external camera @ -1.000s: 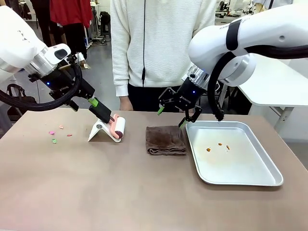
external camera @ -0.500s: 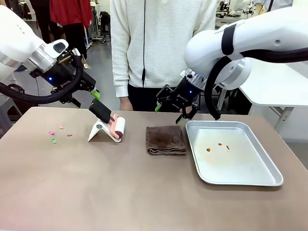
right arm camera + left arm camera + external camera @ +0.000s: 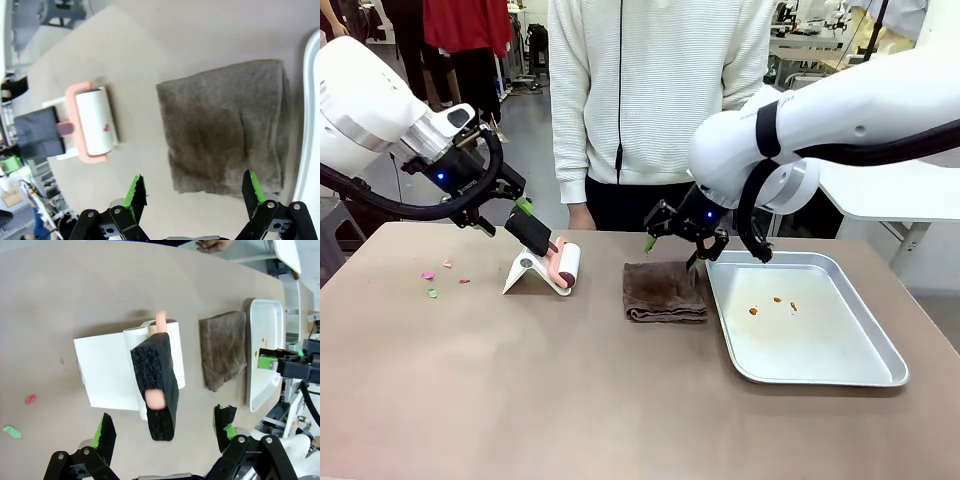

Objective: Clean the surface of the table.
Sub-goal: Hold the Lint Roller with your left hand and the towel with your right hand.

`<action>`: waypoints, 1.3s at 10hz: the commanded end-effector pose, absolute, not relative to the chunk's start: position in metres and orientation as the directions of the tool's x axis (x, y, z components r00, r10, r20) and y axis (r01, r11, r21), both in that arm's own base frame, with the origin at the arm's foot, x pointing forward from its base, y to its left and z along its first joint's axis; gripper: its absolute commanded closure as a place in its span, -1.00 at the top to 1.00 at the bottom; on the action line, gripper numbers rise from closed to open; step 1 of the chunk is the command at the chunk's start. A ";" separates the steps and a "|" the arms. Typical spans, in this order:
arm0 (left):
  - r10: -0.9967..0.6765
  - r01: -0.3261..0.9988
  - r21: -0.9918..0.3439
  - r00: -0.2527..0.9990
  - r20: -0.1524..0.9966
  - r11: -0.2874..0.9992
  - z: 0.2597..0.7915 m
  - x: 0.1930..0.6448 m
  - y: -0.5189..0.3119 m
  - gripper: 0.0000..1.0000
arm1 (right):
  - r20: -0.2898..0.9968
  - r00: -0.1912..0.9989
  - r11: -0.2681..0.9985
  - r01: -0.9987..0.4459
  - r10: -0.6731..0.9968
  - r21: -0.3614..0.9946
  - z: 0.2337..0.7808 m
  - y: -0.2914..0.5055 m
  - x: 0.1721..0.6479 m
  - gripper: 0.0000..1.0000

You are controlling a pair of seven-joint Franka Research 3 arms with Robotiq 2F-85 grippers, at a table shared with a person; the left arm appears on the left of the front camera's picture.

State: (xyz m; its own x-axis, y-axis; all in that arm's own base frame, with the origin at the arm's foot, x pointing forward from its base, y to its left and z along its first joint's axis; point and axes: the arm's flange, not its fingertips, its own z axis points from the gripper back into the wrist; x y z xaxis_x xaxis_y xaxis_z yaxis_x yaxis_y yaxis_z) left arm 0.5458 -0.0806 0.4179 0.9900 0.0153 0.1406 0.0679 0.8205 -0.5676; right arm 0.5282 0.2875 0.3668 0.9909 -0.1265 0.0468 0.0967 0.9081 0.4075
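Since a second ago the right arm has swung lower and leftward; the right claw [image 3: 672,251] hangs, jaws apart, over the far edge of the cloth [image 3: 665,292]. Left claw [image 3: 504,214] (jaws also wide, clamped on nothing) sits at the top end of the roller [image 3: 564,266] handle, which leans on its stand [image 3: 525,270]. Scraps [image 3: 432,280] dot the brown desk [image 3: 570,400] at left, beneath everything. Crumbs [image 3: 775,303] lie in the tray [image 3: 860,370] at right.
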 end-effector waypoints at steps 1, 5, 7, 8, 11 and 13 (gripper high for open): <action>0.005 0.067 -0.604 0.993 0.117 0.794 0.413 0.555 -0.080 1.00 | 0.079 0.991 0.935 0.079 -0.113 0.345 0.354 0.290 0.535 1.00; -0.026 0.100 -0.629 0.992 0.126 0.771 0.408 0.557 -0.087 1.00 | 0.105 0.987 0.976 0.097 -0.119 0.197 0.333 0.294 0.543 1.00; -0.035 0.104 -0.635 0.992 0.121 0.766 0.406 0.557 -0.089 1.00 | 0.099 0.987 0.981 0.108 -0.125 0.162 0.322 0.301 0.546 1.00; -0.037 0.106 -0.638 0.992 0.120 0.763 0.406 0.557 -0.090 1.00 | 0.097 0.987 0.983 0.118 -0.132 0.138 0.317 0.304 0.548 1.00; -0.038 0.110 -0.635 0.991 0.126 0.765 0.405 0.559 -0.089 1.00 | 0.092 0.986 0.986 0.126 -0.137 0.113 0.313 0.309 0.547 1.00; -0.044 0.108 -0.636 0.992 0.117 0.764 0.402 0.560 -0.090 1.00 | 0.095 0.986 0.989 0.131 -0.138 0.072 0.314 0.308 0.546 1.00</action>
State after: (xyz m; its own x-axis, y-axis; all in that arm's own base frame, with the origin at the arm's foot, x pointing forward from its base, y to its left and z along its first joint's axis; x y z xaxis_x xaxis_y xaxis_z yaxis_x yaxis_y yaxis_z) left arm 0.5552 -0.0904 0.4025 0.9937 -0.0259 0.1087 0.0874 0.7865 -0.6114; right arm 0.5427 0.3000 0.3106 0.9908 -0.1086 0.0803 0.0972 0.9862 0.1339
